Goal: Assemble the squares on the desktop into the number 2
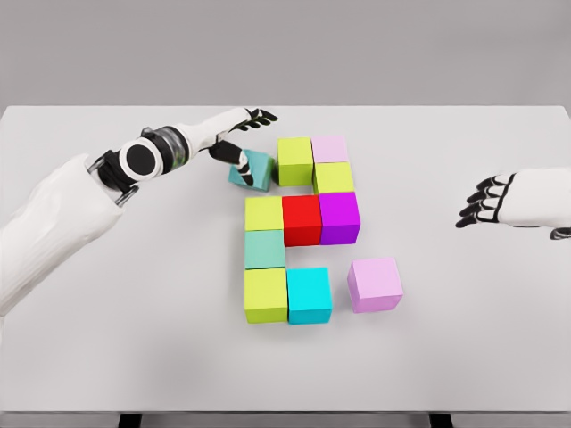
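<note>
Colored cubes lie grouped mid-table. The top row has a lime cube (294, 160) and a pale pink cube (330, 148), with another lime cube (334, 177) under the pink one. Below them, a lime cube (264, 214), a red cube (302, 219) and a magenta cube (339, 217) form a row. A sage cube (265, 249) sits above a lime cube (266, 295) and a cyan cube (309, 295). A lilac cube (375, 283) stands apart to the right. A teal cube (252, 170) sits tilted left of the top row. My left hand (243, 134) is open over it, thumb against its left side.
The white table (107, 339) has bare surface left, right and in front of the group. My right hand (484, 201) hovers at the right side, away from the cubes, its fingers relaxed and holding nothing.
</note>
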`<state>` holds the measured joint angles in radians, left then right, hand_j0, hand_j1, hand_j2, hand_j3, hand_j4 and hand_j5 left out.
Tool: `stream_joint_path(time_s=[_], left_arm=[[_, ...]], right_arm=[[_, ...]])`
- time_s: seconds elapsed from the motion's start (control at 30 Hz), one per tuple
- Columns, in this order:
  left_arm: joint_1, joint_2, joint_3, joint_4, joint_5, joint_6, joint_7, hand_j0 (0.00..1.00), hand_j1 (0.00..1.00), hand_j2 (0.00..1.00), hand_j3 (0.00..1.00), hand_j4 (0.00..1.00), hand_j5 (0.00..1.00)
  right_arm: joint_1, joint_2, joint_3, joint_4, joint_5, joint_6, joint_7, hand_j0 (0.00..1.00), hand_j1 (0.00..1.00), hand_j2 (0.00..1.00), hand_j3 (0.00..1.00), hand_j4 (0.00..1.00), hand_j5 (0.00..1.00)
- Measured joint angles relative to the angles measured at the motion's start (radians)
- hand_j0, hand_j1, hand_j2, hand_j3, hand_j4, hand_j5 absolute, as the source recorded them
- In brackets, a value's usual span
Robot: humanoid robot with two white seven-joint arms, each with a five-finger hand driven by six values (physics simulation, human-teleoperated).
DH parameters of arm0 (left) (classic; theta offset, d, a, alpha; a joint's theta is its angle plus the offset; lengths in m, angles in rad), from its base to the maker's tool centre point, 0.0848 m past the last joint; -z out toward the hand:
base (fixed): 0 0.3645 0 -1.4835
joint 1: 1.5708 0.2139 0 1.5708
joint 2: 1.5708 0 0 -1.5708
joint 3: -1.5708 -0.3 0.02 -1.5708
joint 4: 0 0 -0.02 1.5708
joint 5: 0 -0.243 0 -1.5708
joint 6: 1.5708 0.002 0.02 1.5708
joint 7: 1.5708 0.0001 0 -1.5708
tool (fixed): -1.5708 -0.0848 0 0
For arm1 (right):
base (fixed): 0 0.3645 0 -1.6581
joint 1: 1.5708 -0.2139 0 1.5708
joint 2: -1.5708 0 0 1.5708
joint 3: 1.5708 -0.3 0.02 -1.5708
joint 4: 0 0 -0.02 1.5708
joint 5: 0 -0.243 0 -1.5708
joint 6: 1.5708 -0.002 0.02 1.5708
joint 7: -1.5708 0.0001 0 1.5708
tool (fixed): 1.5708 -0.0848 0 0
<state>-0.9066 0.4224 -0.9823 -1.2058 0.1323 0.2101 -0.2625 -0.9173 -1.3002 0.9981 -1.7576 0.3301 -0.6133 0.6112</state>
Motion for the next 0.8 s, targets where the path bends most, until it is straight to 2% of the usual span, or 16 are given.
stream_joint_path(time_s=[0.4,0.47,0.53,0.6,0.67,0.8], left_arm=[[-0.025,0.023,0.011,-0.011,-0.008,-0.047,-0.002,0.96,0.96,0.96,0.96,0.96,0.96],[-0.046,0.033,0.014,-0.012,-0.006,-0.051,-0.002,0.99,0.99,0.99,0.99,0.99,0.99],[-0.058,0.092,0.016,-0.038,-0.001,-0.087,-0.002,1.00,1.00,1.00,1.00,1.00,1.00],[-0.058,0.224,0.012,-0.079,0.003,-0.156,-0.002,1.00,1.00,1.00,1.00,1.00,1.00],[-0.058,0.322,-0.003,-0.102,-0.002,-0.210,-0.003,1.00,1.00,1.00,1.00,1.00,1.00],[-0.071,0.412,-0.081,-0.133,-0.088,-0.301,-0.008,1.00,1.00,1.00,1.00,1.00,1.00]], right_arm=[[0.008,0.092,0.086,-0.002,0.126,0.001,0.000,1.00,1.00,1.00,1.00,1.00,1.00],[0.008,0.100,0.090,-0.003,0.131,0.001,0.000,1.00,1.00,1.00,1.00,1.00,1.00],[0.008,0.110,0.094,-0.003,0.133,0.001,0.000,1.00,1.00,1.00,1.00,1.00,1.00],[0.009,0.122,0.099,-0.003,0.134,0.001,0.000,1.00,1.00,1.00,1.00,1.00,1.00],[0.008,0.133,0.105,-0.003,0.135,0.001,0.000,1.00,1.00,1.00,1.00,1.00,1.00],[0.009,0.151,0.114,-0.003,0.136,0.001,0.000,1.00,1.00,1.00,1.00,1.00,1.00]])
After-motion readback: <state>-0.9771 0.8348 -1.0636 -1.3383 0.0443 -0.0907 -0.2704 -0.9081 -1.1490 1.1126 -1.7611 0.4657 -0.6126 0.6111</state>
